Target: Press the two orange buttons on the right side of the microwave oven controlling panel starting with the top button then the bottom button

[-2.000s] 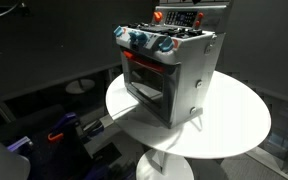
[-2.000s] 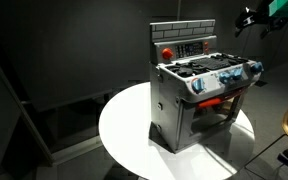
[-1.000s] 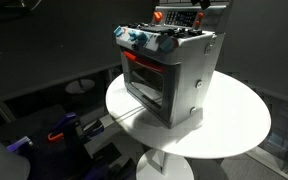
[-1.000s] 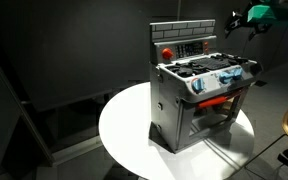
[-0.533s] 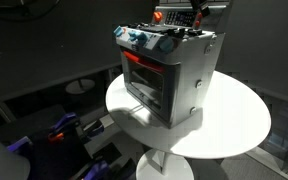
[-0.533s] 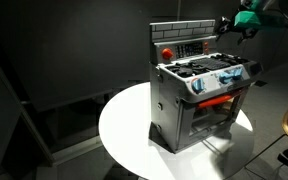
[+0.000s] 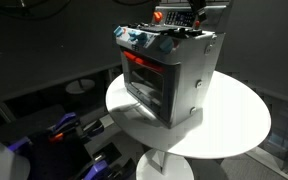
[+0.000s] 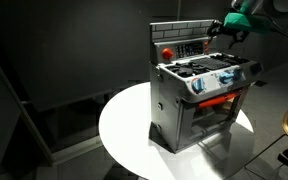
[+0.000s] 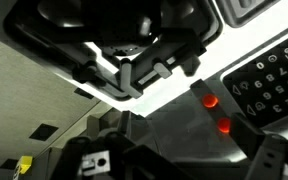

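Clearly the first press had not yet been made: the fingers [image 8: 223, 30] hung in the air by the upper right corner of the toy oven [image 8: 199, 100], near its control panel [image 8: 189, 46] but touching nothing. They stood parted and empty. The oven sat upright on the round white tabletop [image 8: 124, 130], its panel rising at the back behind the burners [image 8: 206, 68].

In the wrist view the two orange buttons showed close together on the grey panel, next to the keypad [image 9: 274, 85]. Since that view looked back over the burners, the top button [image 9: 224, 126] was probably the one farther from them and the bottom button [image 9: 211, 100] the nearer. Both lay ahead of the fingers, within their spread, with bare panel between.

The next move, to my mind, called for a short straight push onto the top button with one fingertip, lined up carefully so as not to catch its neighbour.
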